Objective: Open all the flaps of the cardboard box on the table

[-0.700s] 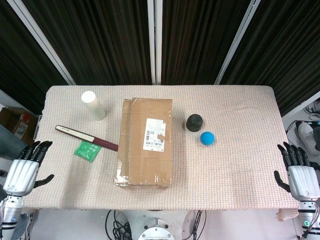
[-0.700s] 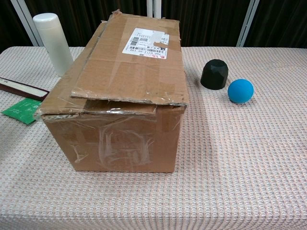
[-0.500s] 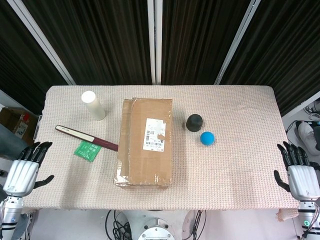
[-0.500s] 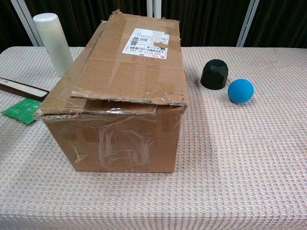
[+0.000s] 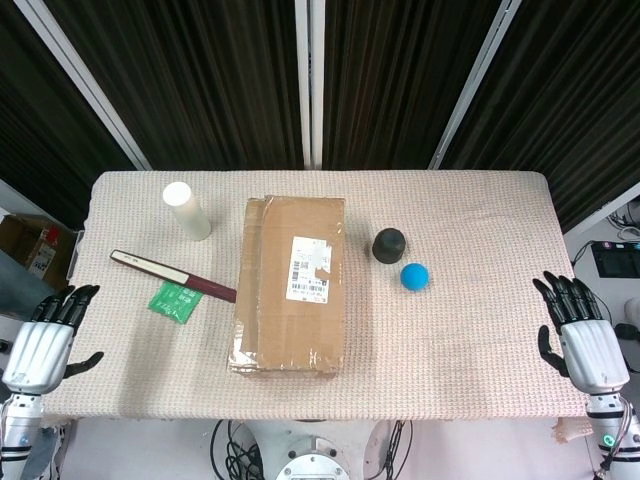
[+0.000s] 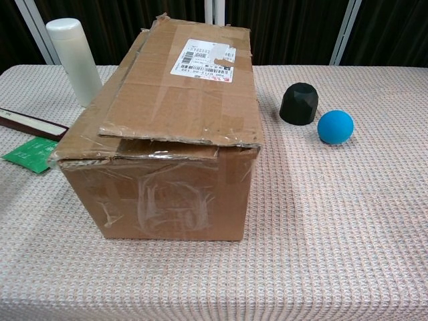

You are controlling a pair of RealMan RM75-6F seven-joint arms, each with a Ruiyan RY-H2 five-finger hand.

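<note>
The brown cardboard box (image 5: 290, 283) (image 6: 170, 127) lies lengthwise in the middle of the table, its top flaps folded down and a white label on the upper flap. My left hand (image 5: 42, 342) hovers off the table's left front corner, fingers spread, holding nothing. My right hand (image 5: 578, 338) hangs at the table's right front edge, fingers apart and empty. Both hands are far from the box. Neither hand shows in the chest view.
A white cylinder (image 5: 186, 209) (image 6: 75, 60) stands at the back left. A dark red flat stick (image 5: 172, 275) and a green packet (image 5: 175, 300) lie left of the box. A black cap (image 5: 389, 244) (image 6: 298, 103) and a blue ball (image 5: 415, 276) (image 6: 335, 126) sit right of it.
My right hand has moved a little up and inward toward the table's right edge. My left hand has hardly moved. The box has not moved.
</note>
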